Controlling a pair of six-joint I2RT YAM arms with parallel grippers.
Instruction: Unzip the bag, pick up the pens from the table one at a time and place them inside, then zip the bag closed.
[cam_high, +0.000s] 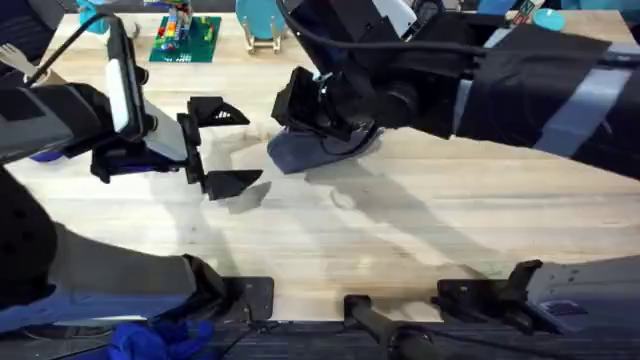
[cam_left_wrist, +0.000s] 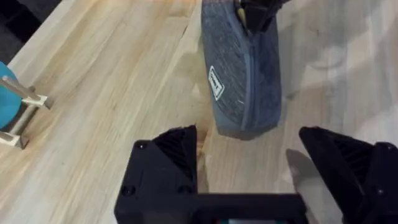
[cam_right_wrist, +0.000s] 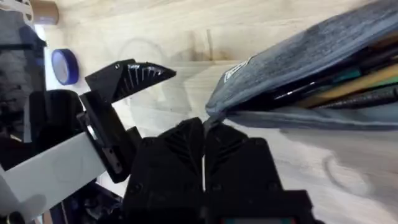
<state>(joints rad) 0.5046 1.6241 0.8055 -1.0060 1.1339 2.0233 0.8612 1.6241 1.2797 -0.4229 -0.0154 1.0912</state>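
Clenched on the zipper end of the bag (cam_right_wrist: 298, 68), the right hand (cam_right_wrist: 204, 146) has its two fingers pressed together, probably on the small pull (the pull itself is hidden between them). The bag lies on the bench (cam_high: 400, 230) near the middle, under the right arm, and its mouth is open: in the right wrist view pens (cam_right_wrist: 348, 87) lie inside it, dark ones and a yellowish one. So I judge that the step in hand is the closing of the zipper. To do it well, the pull should travel straight along the teeth, and the far end of the bag should be held so that the fabric does not bunch. The left hand (cam_left_wrist: 249, 162) is released, fingers wide apart, just beside the closed end of the bag. The left wrist view shows the white label (cam_left_wrist: 216, 84) on the fabric, but not the open mouth.
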